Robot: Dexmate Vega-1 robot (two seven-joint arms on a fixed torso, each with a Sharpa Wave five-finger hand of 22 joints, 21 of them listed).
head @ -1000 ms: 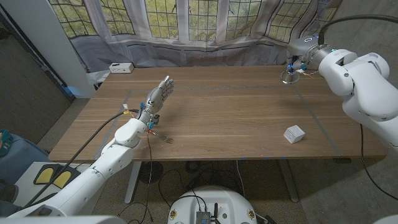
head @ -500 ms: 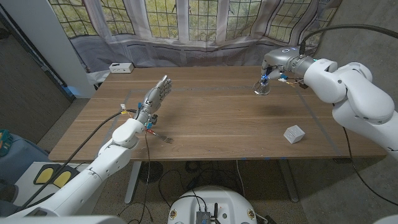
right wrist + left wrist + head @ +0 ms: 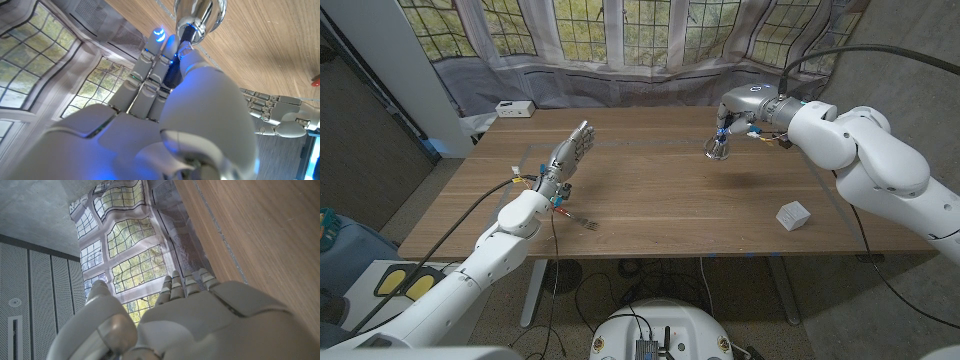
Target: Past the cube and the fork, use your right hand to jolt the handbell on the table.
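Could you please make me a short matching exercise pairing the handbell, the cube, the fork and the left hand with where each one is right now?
Things:
1. handbell
2. cube
3. fork
4. left hand

Places or states:
A. lies on the table by the left forearm
B. sits on the table near its right front corner
C. held off the table by the right hand
D. open, holding nothing, fingers extended

Pairs: 1-C, 2-B, 3-A, 4-D
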